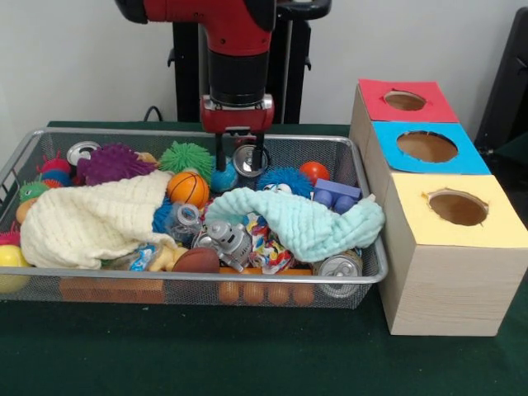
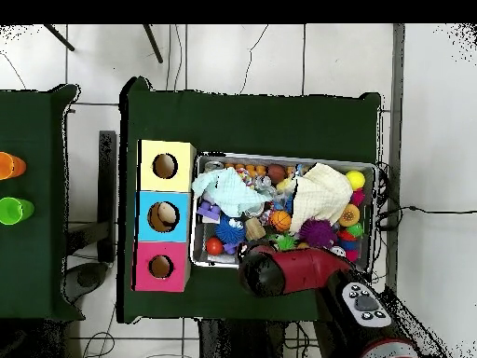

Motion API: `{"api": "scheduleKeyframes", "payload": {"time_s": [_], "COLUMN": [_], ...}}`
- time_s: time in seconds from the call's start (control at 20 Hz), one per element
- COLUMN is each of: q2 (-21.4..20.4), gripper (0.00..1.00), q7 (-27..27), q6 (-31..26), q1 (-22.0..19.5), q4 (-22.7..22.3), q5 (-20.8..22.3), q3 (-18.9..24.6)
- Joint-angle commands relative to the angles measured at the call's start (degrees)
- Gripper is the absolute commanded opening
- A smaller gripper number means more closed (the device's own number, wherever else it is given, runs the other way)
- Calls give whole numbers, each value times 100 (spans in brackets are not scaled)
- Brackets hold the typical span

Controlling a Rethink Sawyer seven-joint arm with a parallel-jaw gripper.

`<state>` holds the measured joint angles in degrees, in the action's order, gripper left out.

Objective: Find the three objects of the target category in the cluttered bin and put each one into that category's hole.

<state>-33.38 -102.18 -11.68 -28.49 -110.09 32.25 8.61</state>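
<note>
At the bottom of the front view a can [image 1: 339, 268] lies against the bin's [image 1: 247, 286] near rim, beside a row of brown eggs [image 1: 196, 261]. Above them a mint cloth [image 1: 309, 221] and a cream cloth [image 1: 91, 221] drape the toys, an orange basketball [image 1: 188, 188] between. Higher, at centre, the claw [image 1: 242, 162] reaches into the bin, fingers fully open, seemingly around a second can [image 1: 247, 159], though the grip is unclear. At right stands the box [image 1: 450, 272] with yellow, blue and red holes.
</note>
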Motion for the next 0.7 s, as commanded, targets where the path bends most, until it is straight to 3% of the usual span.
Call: {"api": "scheduleKeyframes", "payload": {"time_s": [0.05,0.35,0.7], "q2": [1,247,474], "gripper": [100,100,100], "q7": [202,452,421], "q6": [-1199,-1815,-2416], "q1": [-391,-383,-227], "q4": [390,1191,1790], "q5": [-173,-247,-326], "q3": [186,430,574]}}
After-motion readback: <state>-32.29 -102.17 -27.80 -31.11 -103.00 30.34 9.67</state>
